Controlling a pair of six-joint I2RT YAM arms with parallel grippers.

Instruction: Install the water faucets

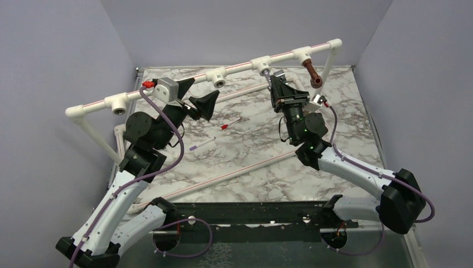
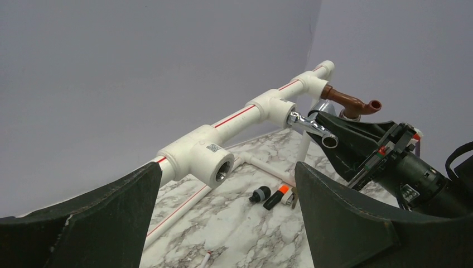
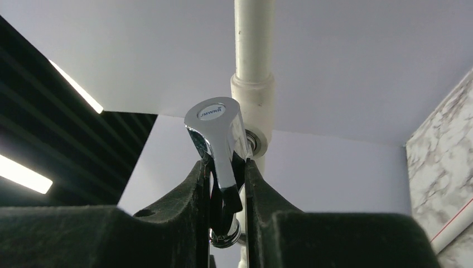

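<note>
**Desk [image 1: 251,153]: white marble pattern, grey veining, several items.**

Lying directly on it:
- One long white pipe with a red stripe [image 1: 223,177], set diagonally across the near half.
- A second striped pipe [image 2: 177,216], flat on the surface towards the far side.
- One thin stick with a red tip [image 1: 231,123] near the middle.
- One thin stick with a purple tip [image 1: 202,144] just nearer than it and apart from it.
- A small black cap [image 2: 259,195] and an orange-and-black piece [image 2: 276,196], side by side near the far edge.

A black rail [image 1: 245,215] runs along the near edge.
</note>
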